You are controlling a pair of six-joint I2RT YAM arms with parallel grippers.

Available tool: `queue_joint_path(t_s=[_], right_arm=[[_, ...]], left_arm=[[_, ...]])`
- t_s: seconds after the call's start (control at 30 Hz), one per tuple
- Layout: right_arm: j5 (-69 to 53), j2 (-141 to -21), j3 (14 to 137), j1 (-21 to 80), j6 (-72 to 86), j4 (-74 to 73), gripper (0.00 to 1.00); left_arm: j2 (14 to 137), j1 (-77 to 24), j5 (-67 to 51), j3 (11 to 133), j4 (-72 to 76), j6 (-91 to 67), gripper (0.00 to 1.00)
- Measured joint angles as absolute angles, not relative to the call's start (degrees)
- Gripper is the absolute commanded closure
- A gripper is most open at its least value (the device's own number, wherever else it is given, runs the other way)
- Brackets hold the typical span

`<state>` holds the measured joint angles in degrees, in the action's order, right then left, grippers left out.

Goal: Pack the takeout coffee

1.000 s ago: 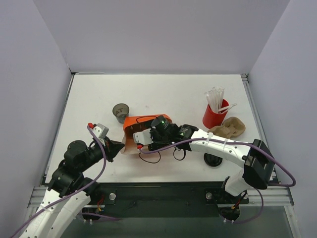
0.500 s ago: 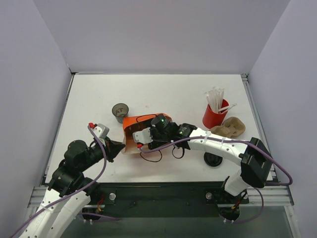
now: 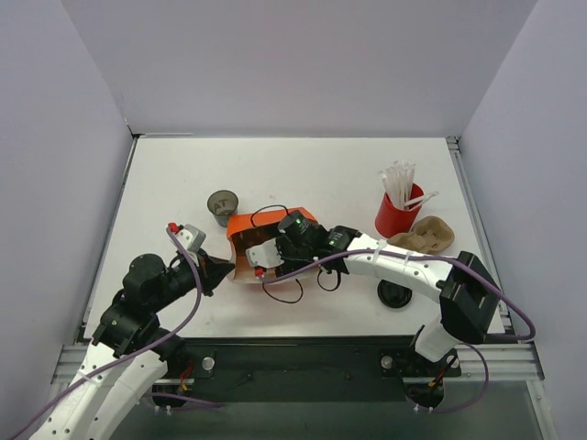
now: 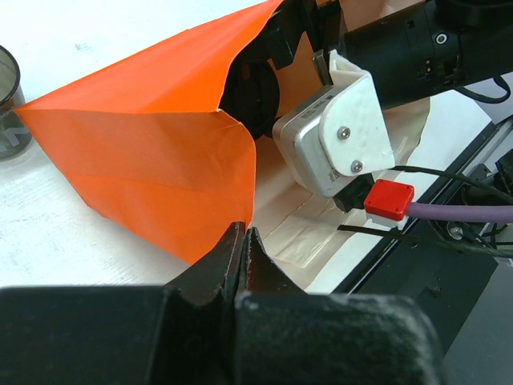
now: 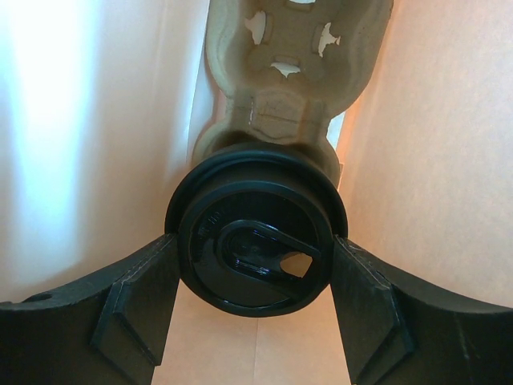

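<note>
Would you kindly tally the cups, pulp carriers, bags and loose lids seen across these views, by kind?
Orange paper bag: 1
Cups: 3 (lidded dark takeout coffee, lidless dark see-through cup, red cup holding white sticks)
Brown moulded-pulp cup carriers: 2 (one beside the red cup, one inside the bag)
Loose flat black lid: 1
Total: 7

The left arm (image 3: 138, 307) reached right from its near-left base, the left gripper (image 4: 240, 241) pinched tight on the orange bag (image 4: 152, 152). The right arm (image 3: 413, 269) stretched left, the right gripper (image 5: 255, 258) clamping the takeout coffee (image 5: 256, 241) between wide-set fingers (image 5: 136, 297).
</note>
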<state>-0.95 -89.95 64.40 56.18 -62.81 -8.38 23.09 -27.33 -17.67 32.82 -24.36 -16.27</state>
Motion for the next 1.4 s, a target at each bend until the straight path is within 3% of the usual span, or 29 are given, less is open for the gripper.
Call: queue_joint_path(t_s=[0.83,1.23,1.4], right_arm=[[-2.0,-93.91,64.16,53.63,-63.88,-1.32,0.5],[-1.96,-95.59,64.55,53.56,-63.26,-0.03,0.4],[-1.61,-96.55,64.9,53.54,-63.2,0.91,0.29]], left_arm=[[22.7,-27.33,-17.8,32.27,-24.27,-16.34,1.0],[23.31,-27.33,-16.97,32.27,-24.14,-17.89,1.0],[23.88,-27.33,-16.97,32.27,-23.64,-17.85,1.0]])
